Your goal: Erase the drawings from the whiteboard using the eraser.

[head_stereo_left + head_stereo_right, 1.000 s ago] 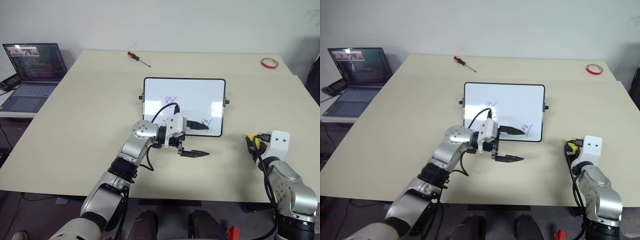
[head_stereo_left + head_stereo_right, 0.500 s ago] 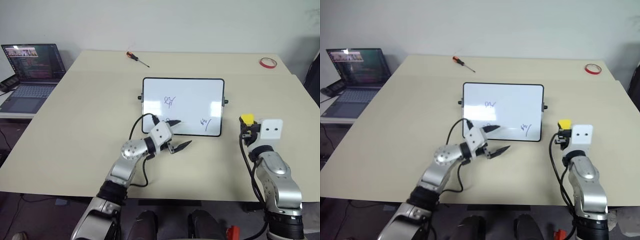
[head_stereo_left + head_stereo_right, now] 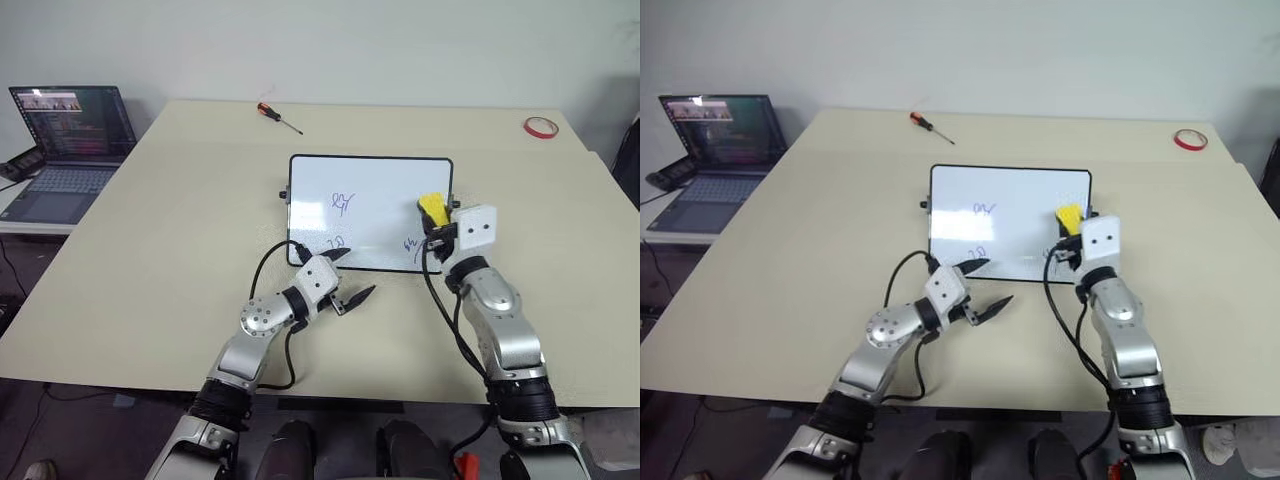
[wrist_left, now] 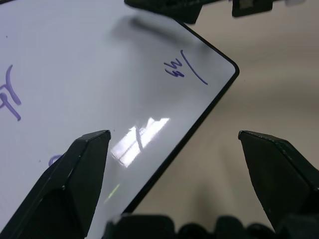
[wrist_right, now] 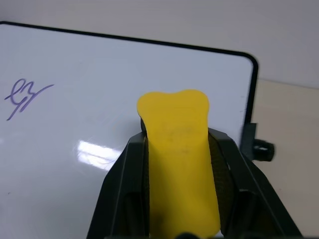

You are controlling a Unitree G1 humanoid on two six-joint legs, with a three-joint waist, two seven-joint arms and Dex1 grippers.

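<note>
While the small yellow block eraser [image 3: 433,208] is pinched between the right gripper's [image 3: 437,222] fingers above the glossy white black-framed whiteboard's [image 3: 380,190] 3 o'clock edge, three dark blue marker drawings [image 3: 343,203] remain unwiped. If the board slid, they could be missed — the spread-fingered left gripper [image 3: 347,276] merely straddles its 7 o'clock corner. The eraser's dark base is hidden.

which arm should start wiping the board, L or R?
Right. Its gripper is shut on the eraser, over the whiteboard's right edge near a scribble. The left gripper is open and empty at the near edge.
</note>
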